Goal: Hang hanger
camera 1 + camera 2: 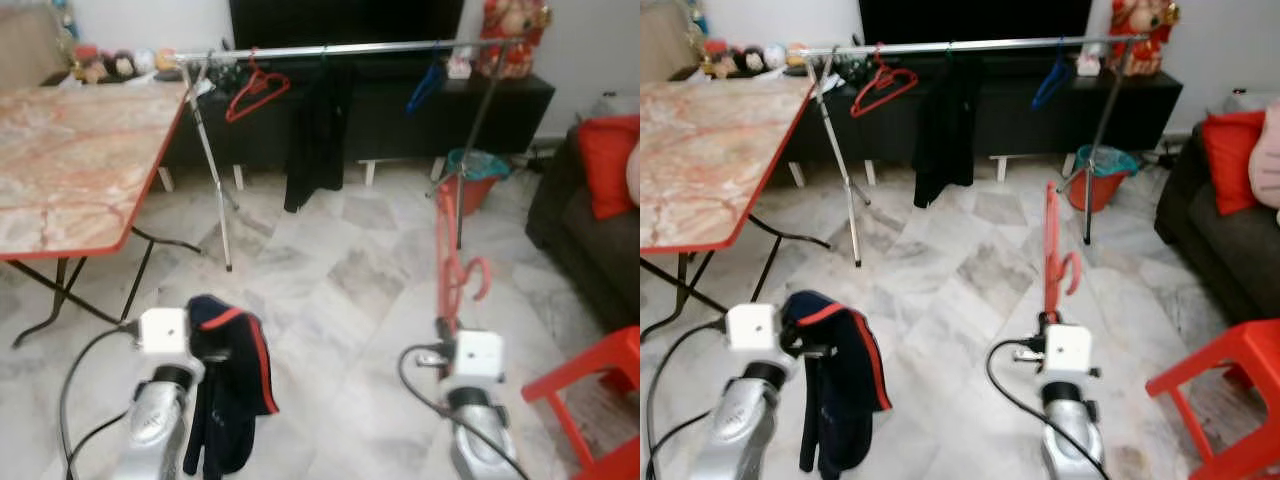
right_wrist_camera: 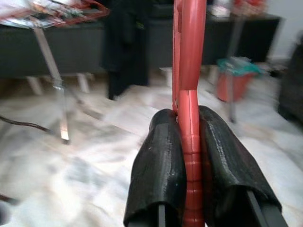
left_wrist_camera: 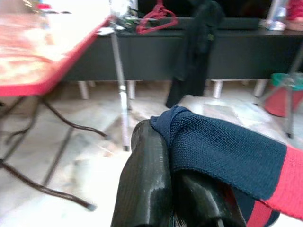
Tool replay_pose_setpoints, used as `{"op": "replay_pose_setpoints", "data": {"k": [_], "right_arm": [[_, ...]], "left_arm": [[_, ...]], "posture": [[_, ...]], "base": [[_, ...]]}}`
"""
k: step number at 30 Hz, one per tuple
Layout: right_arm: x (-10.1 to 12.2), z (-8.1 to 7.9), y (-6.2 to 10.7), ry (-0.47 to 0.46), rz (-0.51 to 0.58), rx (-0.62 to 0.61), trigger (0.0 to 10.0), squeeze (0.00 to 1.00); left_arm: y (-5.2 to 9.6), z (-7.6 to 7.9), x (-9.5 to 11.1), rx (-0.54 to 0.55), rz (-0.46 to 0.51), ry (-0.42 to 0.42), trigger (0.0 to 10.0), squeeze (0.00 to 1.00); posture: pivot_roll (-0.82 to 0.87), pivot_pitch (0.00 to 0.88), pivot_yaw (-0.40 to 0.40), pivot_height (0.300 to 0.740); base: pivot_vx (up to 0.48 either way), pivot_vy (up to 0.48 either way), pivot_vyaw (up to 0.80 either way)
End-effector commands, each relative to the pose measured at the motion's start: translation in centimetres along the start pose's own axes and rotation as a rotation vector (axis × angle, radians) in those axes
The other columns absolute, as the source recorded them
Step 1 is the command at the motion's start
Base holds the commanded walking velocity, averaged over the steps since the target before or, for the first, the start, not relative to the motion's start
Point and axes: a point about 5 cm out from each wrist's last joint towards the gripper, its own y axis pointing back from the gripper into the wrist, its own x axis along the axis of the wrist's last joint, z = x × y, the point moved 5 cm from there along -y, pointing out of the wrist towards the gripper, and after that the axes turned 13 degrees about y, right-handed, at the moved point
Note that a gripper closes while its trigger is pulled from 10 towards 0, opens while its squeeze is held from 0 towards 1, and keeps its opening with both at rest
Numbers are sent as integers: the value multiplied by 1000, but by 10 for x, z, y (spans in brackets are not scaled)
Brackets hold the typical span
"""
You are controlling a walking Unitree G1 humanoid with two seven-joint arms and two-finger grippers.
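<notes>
Looking down from the head cam, the right gripper [image 2: 189, 156] has its two black fingers pinched tight on the flat bar of a red hanger [image 1: 452, 262], which stands edge-on with its hook curling out to about 2 o'clock of the gripper. Over on the other side the left gripper [image 3: 173, 184] is closed on a navy garment with red trim [image 1: 228, 385], which droops down beside the arm. Straight ahead at 12 o'clock is the clothes rail [image 1: 340, 48], already carrying another red hanger [image 1: 255, 92], a dark hanging garment [image 1: 318, 130] and a blue hanger [image 1: 425, 88]. Bare marble floor [image 1: 330, 290] lies between robot and rail. A marble-top folding table [image 1: 70, 160] sits at 10 o'clock, its corner right up against the rail's end. A red bucket [image 1: 472, 178] is by the rail's far leg, a red plastic stool [image 1: 590, 395] at 4 o'clock and a dark sofa [image 1: 590, 240] at 2 o'clock.
</notes>
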Motion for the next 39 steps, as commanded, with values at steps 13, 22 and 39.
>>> {"op": "replay_pose_setpoints", "data": {"k": [13, 22, 39], "right_arm": [[4, 5, -7, 14, 9, -8, 10000, 0], [4, 9, -10, 21, 6, -13, 10000, 0], [-96, 10, 5, -29, -489, -26, 10000, 0]], "left_arm": [[-7, 8, 17, -8, 55, -7, 10000, 0], [-8, 10, 19, -8, 57, -2, 10000, 0], [-10, 8, 21, 0, 62, -3, 10000, 0]], "posture": [[5, 0, 29, 740], [5, 2, 26, 740], [-6, 8, 35, 740]], "base": [[0, 334, 0], [0, 334, 0], [0, 337, 0]]}}
